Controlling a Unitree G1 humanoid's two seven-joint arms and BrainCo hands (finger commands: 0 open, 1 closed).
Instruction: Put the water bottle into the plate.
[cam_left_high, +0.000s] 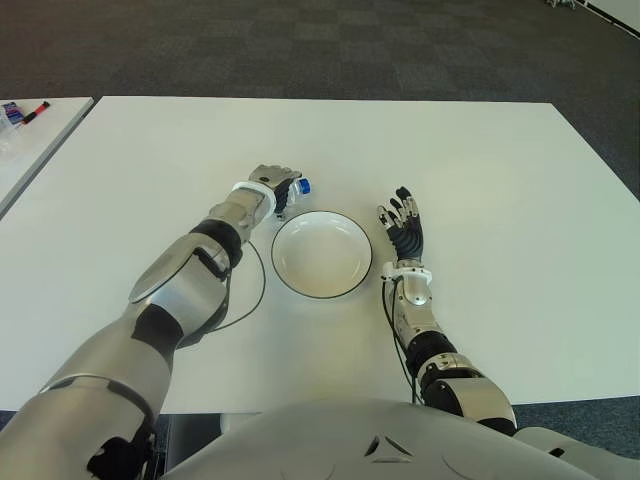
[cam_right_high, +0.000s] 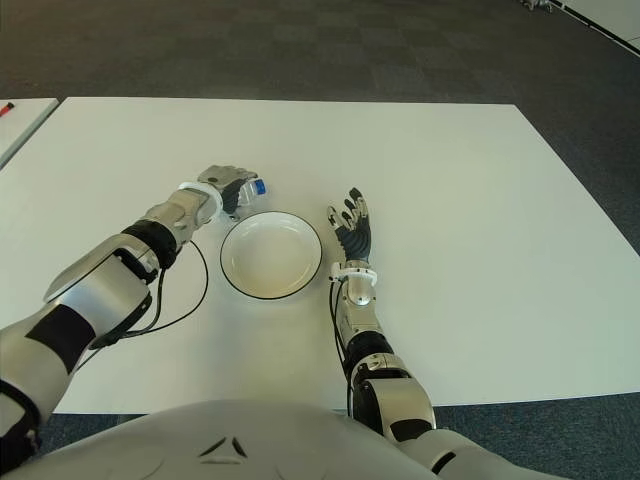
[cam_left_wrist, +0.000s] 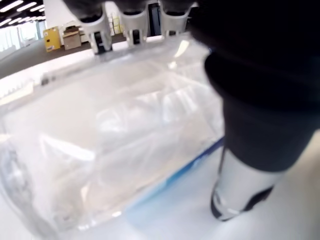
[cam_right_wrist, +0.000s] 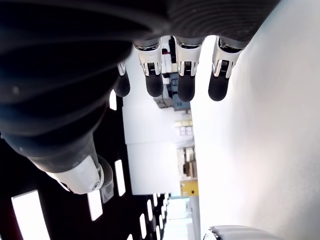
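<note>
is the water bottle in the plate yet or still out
Still out. The water bottle is within the open left hand just beyond the plate, whose white inside is bare. The right hand is idle beside the plate.

light: bright, even, from overhead | shadows: faint around the plate (cam_left_high: 321, 254) | glare: table (cam_left_high: 480, 160) near-white | blur: bottle (cam_left_wrist: 115, 150) soft, close up | ceiling lamps blown out toward 7 o'clock, right wrist view

The bottle (cam_left_high: 299, 187) is clear crumpled plastic with a blue cap, lying on its side, cap toward the robot's right, just beyond the plate's far left rim. The plate (cam_left_high: 322, 255) is a round white dish with a dark rim, upright on the white table and holding nothing.
</note>
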